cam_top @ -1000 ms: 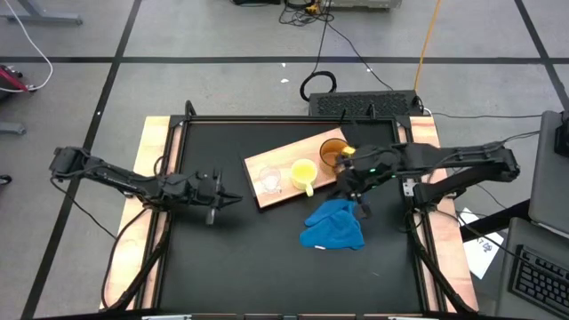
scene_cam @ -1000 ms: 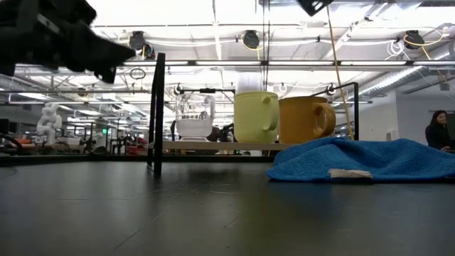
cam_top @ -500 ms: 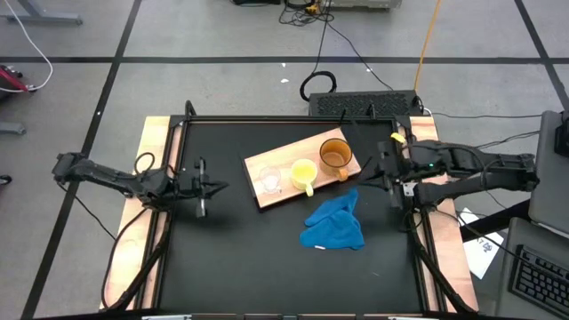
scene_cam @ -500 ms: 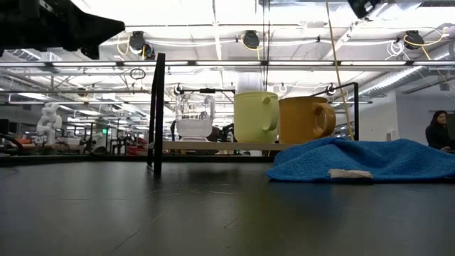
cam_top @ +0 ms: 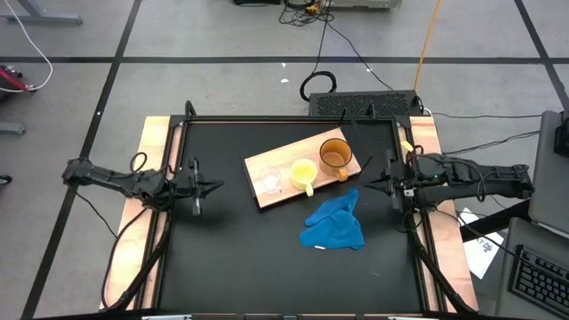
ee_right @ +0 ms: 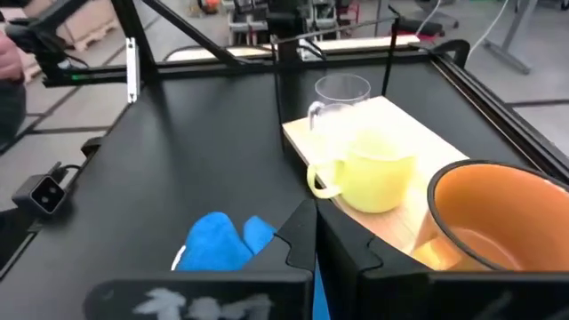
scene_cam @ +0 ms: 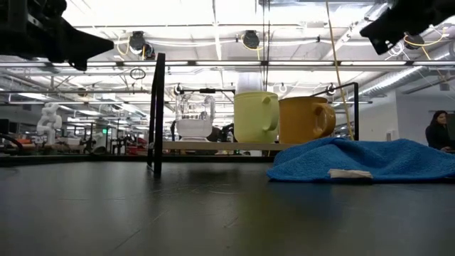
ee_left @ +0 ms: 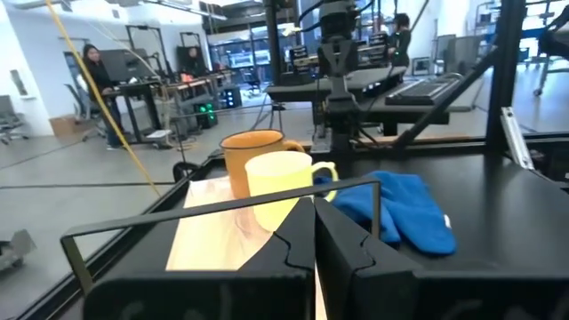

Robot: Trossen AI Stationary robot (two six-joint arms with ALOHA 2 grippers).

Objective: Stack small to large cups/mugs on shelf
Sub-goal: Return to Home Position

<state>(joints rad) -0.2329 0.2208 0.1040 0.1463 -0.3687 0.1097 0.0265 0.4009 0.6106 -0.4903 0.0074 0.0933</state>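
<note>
row on board [cam_top: 256,167], 12 o'clock: glass cup [cam_top: 270,181], yellow mug [cam_top: 303,172], orange mug [cam_top: 334,154] | left gripper [cam_top: 212,187] 9 o'clock, right gripper [cam_top: 370,185] 3 o'clock — both closed, empty | risk: you dip the right gripper, it clips the orange mug

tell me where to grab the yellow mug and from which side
Probably best to take the yellow mug by its handle, coming from the cloth side. It stands upright on the board with the glass and orange mug close on either flank, while the handle juts toward the cloth with free space around it.
</note>
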